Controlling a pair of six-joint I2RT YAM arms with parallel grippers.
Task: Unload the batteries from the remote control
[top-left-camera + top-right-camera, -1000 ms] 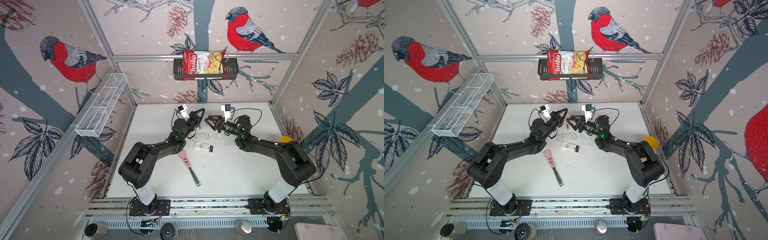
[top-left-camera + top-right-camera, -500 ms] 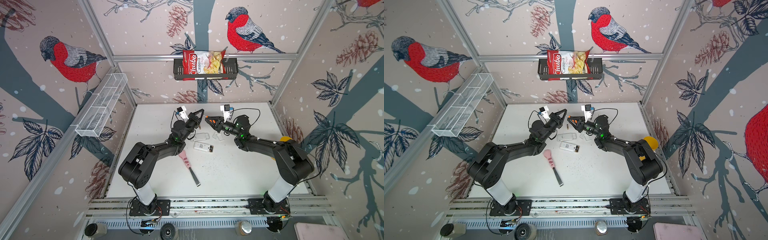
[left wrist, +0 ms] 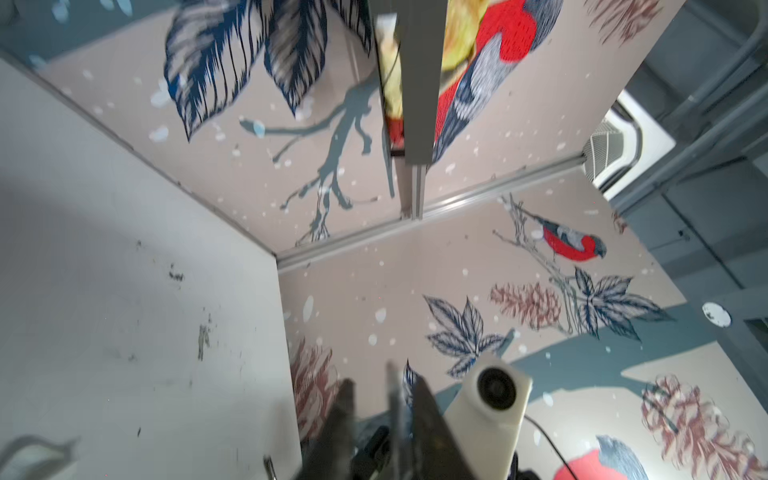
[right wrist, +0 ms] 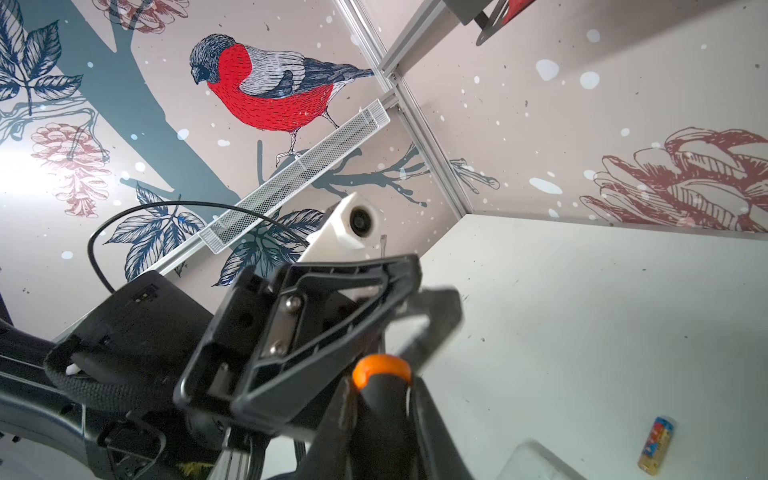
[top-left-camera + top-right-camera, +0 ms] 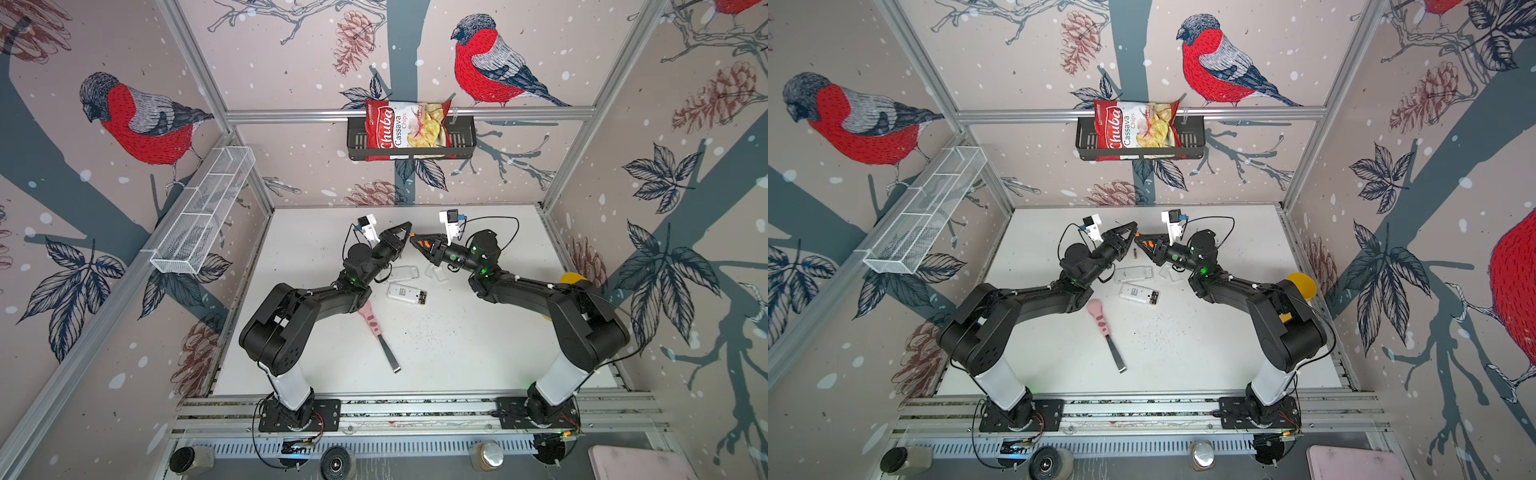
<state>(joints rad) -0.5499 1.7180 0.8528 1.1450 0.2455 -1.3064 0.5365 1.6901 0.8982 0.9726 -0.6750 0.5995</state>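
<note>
Batteries: apparently two seated in remote control open bay, 3 o'clock end; loose battery on table at remote's 12 o'clock. Judged light, rigid, slick, roll readily; pinch mid-barrel. Right gripper clamped on screwdriver; left gripper parted, gripping nothing

Both arms reach toward the far edge of the bench, tips nearly meeting: left gripper jaws parted, right gripper jaws closed on a screwdriver.

The red-and-white snack bag in the black wall basket reads "Chuba Cassava Chips"
</note>
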